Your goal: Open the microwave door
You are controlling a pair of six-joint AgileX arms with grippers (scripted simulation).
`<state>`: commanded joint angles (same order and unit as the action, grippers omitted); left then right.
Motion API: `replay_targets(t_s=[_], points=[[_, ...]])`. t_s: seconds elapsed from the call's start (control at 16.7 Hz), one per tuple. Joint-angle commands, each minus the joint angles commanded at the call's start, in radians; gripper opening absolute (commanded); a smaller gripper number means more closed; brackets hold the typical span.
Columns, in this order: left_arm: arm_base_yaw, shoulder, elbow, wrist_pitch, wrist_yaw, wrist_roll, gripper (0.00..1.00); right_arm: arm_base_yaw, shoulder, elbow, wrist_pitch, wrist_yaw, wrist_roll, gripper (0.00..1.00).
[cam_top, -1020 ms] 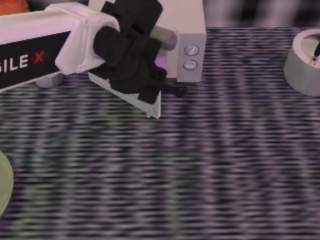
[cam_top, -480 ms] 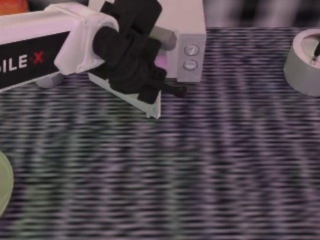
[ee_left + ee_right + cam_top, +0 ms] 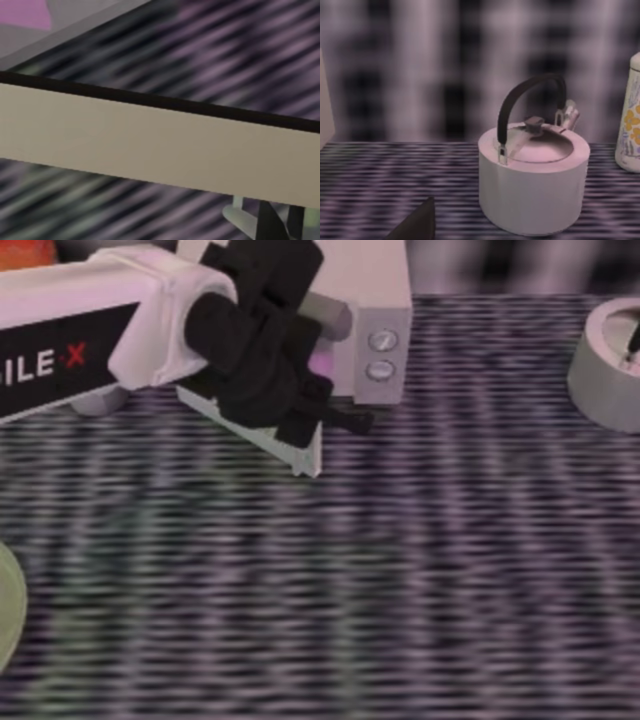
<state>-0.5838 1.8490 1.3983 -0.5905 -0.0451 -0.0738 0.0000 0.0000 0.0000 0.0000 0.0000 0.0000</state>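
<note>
Currently one light grey boxy microwave (image 3: 375,300) at table's far edge, its one flat grey mesh-window door (image 3: 262,435) swung ajar; left end effector (image 3: 335,418) at door's free edge, grip state unclear. Two round knobs (image 3: 382,355).

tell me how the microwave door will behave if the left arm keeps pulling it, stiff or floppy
The flat light grey microwave door looks like a straight rigid panel, so it probably swings as one stiff piece rather than flexing. It stands ajar at an angle from the light grey boxy microwave, apparently hinged on its left, so it likely pivots instead of sliding. The left gripper sits at its free edge.
</note>
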Motion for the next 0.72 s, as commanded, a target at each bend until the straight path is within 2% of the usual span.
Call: replay_targets(t_s=[0.42,0.72], points=[[0.000,-0.006,-0.012,0.003,0.014,0.011,0.00,0.000,0.000,0.000,0.000,0.000,0.000,1.00],[0.038,-0.060,-0.082,0.014,0.071,0.121,0.00,0.000,0.000,0.000,0.000,0.000,0.000,1.00]])
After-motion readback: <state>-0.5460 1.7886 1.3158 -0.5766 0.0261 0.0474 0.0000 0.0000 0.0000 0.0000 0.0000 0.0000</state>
